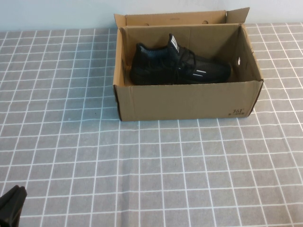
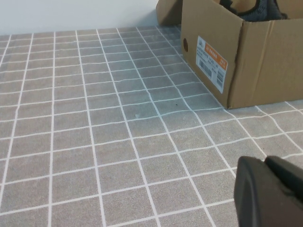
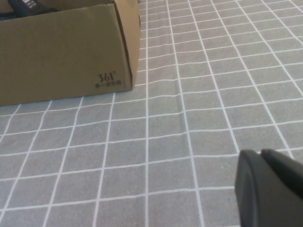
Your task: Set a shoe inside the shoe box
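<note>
Your left gripper sits low at the near left table edge, holding nothing; I cannot tell how far it is open. One shoe already lies inside the one shoe box, flap lid up. Your right gripper hangs over bare cloth, nothing held, fully shut. Keep both arms clear and parked.
</note>
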`<state>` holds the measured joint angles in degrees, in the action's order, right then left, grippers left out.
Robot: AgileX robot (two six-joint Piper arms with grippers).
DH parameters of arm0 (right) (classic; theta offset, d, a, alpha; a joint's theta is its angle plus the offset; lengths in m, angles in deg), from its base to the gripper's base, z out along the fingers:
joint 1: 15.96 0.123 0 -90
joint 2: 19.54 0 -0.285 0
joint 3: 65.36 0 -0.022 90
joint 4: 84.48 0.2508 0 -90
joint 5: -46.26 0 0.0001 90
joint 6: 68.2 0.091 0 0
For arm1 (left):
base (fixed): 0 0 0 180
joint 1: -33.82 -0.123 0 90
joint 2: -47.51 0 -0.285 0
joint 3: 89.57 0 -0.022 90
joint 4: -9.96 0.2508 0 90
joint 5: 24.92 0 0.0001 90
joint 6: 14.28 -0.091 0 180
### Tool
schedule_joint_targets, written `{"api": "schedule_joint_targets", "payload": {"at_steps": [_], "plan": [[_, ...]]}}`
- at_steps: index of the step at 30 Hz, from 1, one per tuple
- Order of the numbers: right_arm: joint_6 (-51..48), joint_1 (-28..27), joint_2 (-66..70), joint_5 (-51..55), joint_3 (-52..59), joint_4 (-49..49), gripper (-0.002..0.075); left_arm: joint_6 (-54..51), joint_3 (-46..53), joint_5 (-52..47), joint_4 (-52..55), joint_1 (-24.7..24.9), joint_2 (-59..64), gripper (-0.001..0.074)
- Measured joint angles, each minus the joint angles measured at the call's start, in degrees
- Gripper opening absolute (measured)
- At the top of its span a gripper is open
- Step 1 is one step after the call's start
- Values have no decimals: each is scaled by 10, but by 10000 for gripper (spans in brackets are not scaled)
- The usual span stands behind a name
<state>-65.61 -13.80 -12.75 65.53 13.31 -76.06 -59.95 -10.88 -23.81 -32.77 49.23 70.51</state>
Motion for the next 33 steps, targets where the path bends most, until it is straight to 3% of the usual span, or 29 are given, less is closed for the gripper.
{"api": "schedule_joint_targets", "payload": {"at_steps": [15,24,33], "plan": [[0,0,0,0,0,0,-16,15,0,30,37,-2,-4,-1],[0,0,0,0,0,0,-16,305,0,41,354,-77,-94,-1],[0,0,0,2,0,1,-16,351,0,-65,407,-91,-157,-1]]}}
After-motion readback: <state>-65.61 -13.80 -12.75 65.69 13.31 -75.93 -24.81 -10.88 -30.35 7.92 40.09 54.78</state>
